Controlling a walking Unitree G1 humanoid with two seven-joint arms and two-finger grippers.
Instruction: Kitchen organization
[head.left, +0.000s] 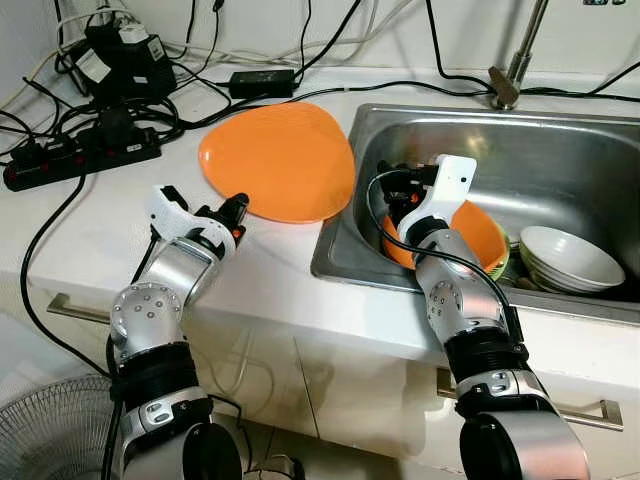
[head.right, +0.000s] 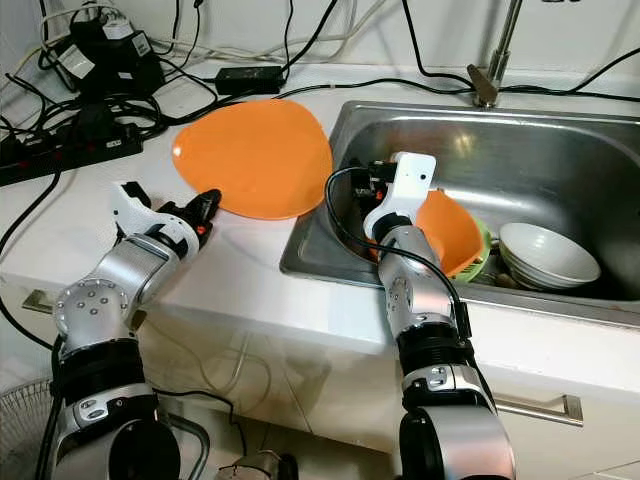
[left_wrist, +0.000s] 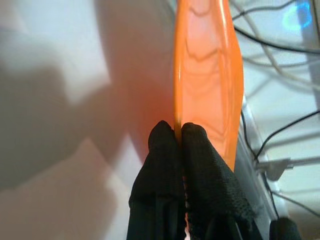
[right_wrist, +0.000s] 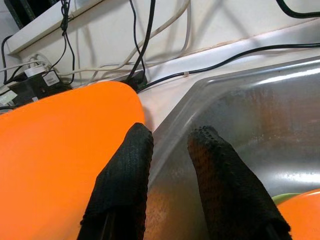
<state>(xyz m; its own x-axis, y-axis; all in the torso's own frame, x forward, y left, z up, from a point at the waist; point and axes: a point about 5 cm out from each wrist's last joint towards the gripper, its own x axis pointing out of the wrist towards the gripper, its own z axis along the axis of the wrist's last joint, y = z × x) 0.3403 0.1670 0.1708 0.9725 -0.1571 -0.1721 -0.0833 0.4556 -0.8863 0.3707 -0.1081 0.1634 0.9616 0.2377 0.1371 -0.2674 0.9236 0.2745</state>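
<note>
Orange, large and flat: a plate (head.left: 278, 160) is held just above the white counter (head.left: 90, 230), its right edge overhanging the left rim of the steel sink (head.left: 560, 160); the left gripper (head.left: 236, 214) meets the plate's near edge at about 7 o'clock, and the left wrist view shows both black fingers (left_wrist: 165, 165) pressed together with the orange rim nipped between them; the right gripper (right_wrist: 167, 150) reaches into the sink's left end, its fingers a narrow gap apart and holding nothing, pointed at the sink's left wall with the plate's edge just beyond; beneath that wrist, an orange bowl (head.left: 478, 232) sits tilted in the basin atop a green dish (head.left: 500, 262), of which little more than a rim is visible; at 3 o'clock from the orange bowl, a stack of white bowls (head.left: 566, 260) stands just beside it on the sink floor; a faucet (head.left: 512, 72) rises from the counter at 12 o'clock behind the sink; a black power strip (head.left: 80, 160) with plugs and a tangle of cables (head.left: 150, 100) occupies the counter's far left, at 10 o'clock from the plate; a fan (head.left: 50, 430) stands on the floor at lower left.
</note>
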